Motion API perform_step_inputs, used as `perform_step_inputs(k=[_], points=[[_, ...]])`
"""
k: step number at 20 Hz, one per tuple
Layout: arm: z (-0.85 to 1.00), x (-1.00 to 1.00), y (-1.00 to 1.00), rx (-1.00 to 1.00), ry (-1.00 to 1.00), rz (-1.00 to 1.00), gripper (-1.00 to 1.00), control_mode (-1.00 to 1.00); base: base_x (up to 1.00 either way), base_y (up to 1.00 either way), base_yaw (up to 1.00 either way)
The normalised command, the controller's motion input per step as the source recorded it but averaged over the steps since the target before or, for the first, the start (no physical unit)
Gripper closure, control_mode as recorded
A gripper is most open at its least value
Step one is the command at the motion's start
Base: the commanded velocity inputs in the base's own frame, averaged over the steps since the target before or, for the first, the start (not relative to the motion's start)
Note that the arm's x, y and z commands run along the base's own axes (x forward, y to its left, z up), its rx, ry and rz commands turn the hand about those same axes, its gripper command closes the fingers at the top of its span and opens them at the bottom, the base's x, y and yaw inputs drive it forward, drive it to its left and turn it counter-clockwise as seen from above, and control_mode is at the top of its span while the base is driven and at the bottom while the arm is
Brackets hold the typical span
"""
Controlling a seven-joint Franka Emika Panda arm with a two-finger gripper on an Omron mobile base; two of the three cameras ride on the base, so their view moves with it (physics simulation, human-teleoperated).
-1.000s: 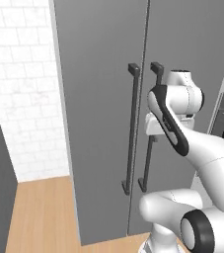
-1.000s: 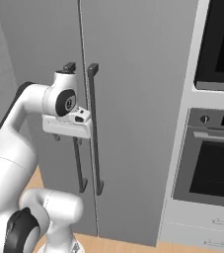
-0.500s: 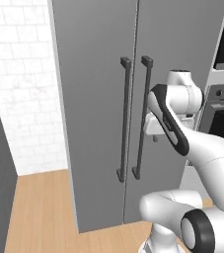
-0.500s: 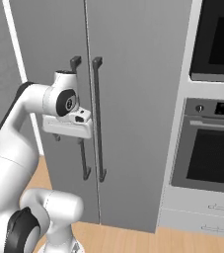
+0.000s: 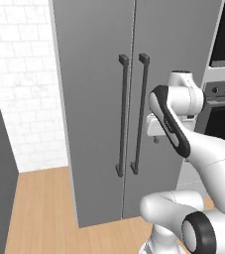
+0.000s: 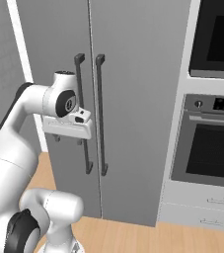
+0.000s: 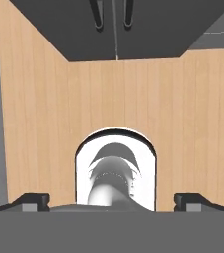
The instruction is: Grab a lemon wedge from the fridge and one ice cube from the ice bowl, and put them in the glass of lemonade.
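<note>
Pointing down at wood floor point(image 7: 133, 99), hand point(image 7: 111, 200) wide open, empty; fridge point(image 5: 104, 74) doors shut.

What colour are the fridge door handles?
Dark grey handles, clearest in the left base view.

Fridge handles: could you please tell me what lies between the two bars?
Between the left handle and right handle runs just the door seam of the closed fridge, clear in the left base view.

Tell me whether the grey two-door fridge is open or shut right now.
Shut. Both doors of the tall grey two-door fridge lie flush, with only a thin seam between them, and the two dark vertical bar handles stand side by side. No interior shows.
</note>
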Motion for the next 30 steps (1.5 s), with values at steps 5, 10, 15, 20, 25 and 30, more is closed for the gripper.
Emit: perform_step_inputs(k=[5,10,15,20,25,30], points=[[0.00,0.00,0.00,0.00,0.00,0.00,-1.00,1.00,0.01,0.00,0.06],[0.00,0.00,0.00,0.00,0.00,0.00,-1.00,1.00,0.00,-0.02,0.01],[0.00,0.00,0.00,0.00,0.00,0.00,-1.00,1.00,0.00,0.00,0.00],[0.00,0.00,0.00,0.00,0.00,0.00,-1.00,1.00,0.00,0.00,0.00],[0.33,0.00,-0.06,0.00,-0.18,0.00,-1.00,-1.00,0.00,0.00,0.00],[0.57,0.22,-0.08,0.00,-0.15,0.00,-1.00,-1.00,0.00,0.00,0.00]])
